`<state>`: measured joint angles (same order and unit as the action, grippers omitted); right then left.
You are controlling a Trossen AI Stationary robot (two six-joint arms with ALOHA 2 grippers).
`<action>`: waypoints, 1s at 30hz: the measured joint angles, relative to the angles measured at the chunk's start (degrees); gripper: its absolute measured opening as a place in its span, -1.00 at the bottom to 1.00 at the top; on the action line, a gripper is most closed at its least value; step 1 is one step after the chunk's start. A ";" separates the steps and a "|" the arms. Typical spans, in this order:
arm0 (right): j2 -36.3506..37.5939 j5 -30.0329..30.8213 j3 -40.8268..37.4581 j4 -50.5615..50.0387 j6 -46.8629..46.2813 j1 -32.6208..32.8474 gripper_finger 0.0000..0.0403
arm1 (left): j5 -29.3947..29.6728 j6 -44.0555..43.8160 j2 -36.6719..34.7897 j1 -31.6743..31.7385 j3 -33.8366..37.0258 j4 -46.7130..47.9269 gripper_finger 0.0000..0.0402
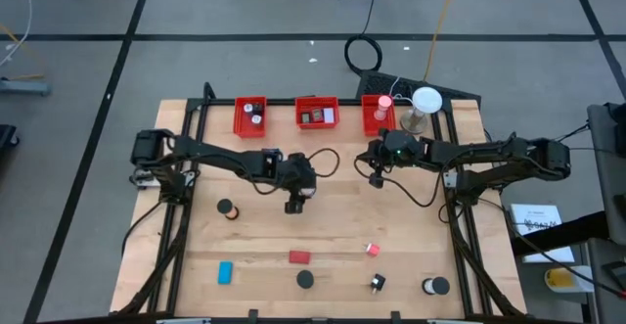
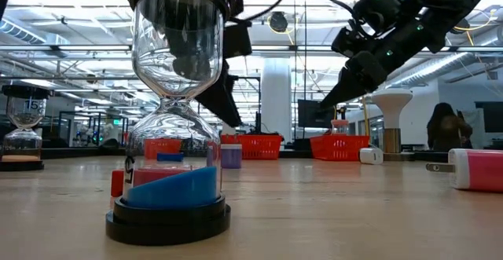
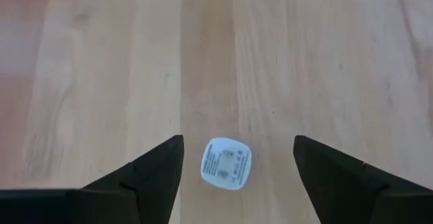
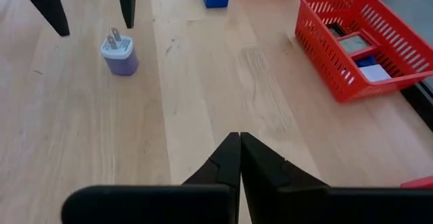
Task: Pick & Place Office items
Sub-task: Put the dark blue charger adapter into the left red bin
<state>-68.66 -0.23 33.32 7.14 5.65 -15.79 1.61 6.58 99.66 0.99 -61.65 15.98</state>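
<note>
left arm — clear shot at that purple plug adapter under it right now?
Probably yes. The left gripper hangs over the purple plug adapter with its fingers spread to either side, bare wood around it. The shut right gripper sits well off to the side.

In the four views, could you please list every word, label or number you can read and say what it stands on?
None can be read.
White plug: printed label, too small to read.
Paper sheet right of the table: print too small.
Far sand timer: a mark on its glass, too blurred.
Near sand timer: a partial mark, unreadable.

bare wood (image 3: pixel 325 61) around plug (image 3: pixel 226 164)
</note>
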 joint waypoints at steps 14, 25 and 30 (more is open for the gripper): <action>0.00 0.00 0.00 0.41 0.99 0.02 -1.00 | 1.48 3.05 6.30 0.04 -0.61 0.82 0.12; 0.00 -0.03 0.02 1.25 1.10 0.02 -0.99 | 1.51 1.55 6.82 0.02 -0.61 -0.08 -0.32; 0.00 -0.03 0.04 1.25 1.27 0.02 -0.99 | 3.16 1.17 2.44 0.93 -0.56 2.99 -0.32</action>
<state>-68.66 -0.25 33.36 8.39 6.92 -15.77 4.78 7.75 102.10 1.92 -62.22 18.98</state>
